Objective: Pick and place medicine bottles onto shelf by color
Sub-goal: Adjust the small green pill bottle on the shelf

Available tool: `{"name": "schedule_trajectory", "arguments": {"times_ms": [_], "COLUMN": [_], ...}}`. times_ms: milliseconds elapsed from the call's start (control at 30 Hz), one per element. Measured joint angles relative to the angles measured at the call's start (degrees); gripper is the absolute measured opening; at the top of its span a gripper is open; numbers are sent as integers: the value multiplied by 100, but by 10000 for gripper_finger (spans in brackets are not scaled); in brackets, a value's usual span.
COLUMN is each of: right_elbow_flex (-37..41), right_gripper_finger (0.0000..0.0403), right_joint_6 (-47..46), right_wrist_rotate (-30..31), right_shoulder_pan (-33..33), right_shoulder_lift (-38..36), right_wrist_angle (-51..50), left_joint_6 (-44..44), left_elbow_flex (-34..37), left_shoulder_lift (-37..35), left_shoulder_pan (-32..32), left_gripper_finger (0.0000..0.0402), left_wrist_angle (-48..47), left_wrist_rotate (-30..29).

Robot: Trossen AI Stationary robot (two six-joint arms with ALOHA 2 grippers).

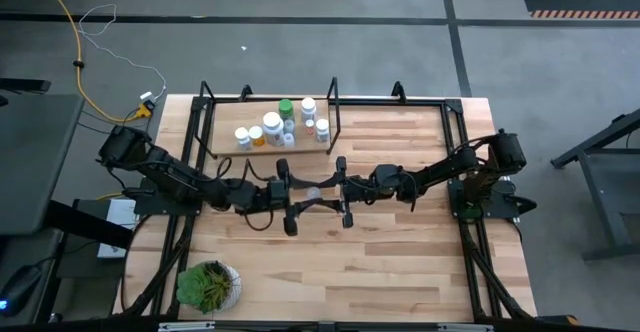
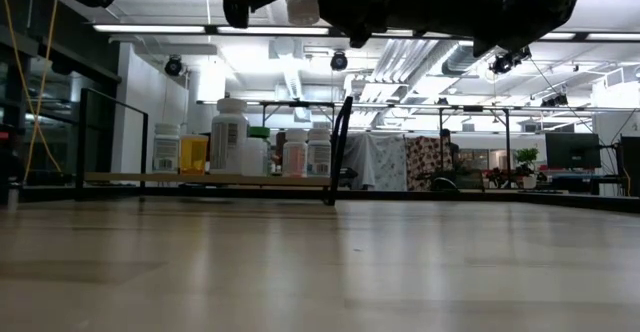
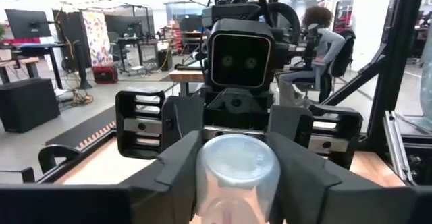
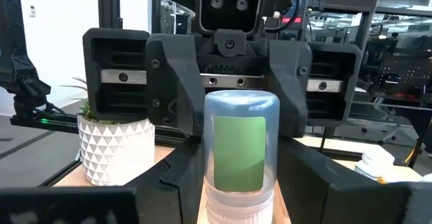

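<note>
High view: both grippers, left [image 1: 291, 205] and right [image 1: 344, 194], clench one clear bottle [image 1: 314, 193] mid-air; eight or so already on shelf [image 1: 225, 149].

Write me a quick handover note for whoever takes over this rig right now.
Left gripper and right gripper meet above mid-table, both closed on one clear bottle with a green label, held well above the table: a handover in progress.
Done: about eight medicine bottles stand on the shelf at the back left.
Left: finish the handover, then shelve this bottle by color.
Potted plant sits front left.
</note>
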State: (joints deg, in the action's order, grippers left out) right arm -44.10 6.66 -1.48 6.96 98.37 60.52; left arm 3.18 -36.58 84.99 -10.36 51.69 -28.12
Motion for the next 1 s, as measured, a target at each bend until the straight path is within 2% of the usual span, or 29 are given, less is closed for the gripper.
{"name": "schedule_trajectory", "arguments": {"times_ms": [133,467,533,833,1000], "right_elbow_flex": [0,0,0,-13,-13], "right_gripper_finger": [149,151,157,216,224], "right_joint_6": [6,-123,-116,-14,7], "right_wrist_rotate": [-2,-6,154,629,1200], "right_shoulder_pan": [0,2,7,4,-1], "right_shoulder_lift": [0,0,0,-33,-145], "right_wrist_angle": [-1,-14,-52,-392,-877], "left_joint_6": [46,24,22,-37,18], "left_elbow_flex": [0,0,0,0,37], "left_shoulder_lift": [-2,-2,-2,-557,-977], "left_shoulder_pan": [-1,-57,-62,-98,-245], "left_gripper_finger": [134,138,136,136,140], "left_wrist_angle": [-1,-9,-59,-1138,-1740], "left_wrist_rotate": [2,-70,-121,-714,-1266]}}
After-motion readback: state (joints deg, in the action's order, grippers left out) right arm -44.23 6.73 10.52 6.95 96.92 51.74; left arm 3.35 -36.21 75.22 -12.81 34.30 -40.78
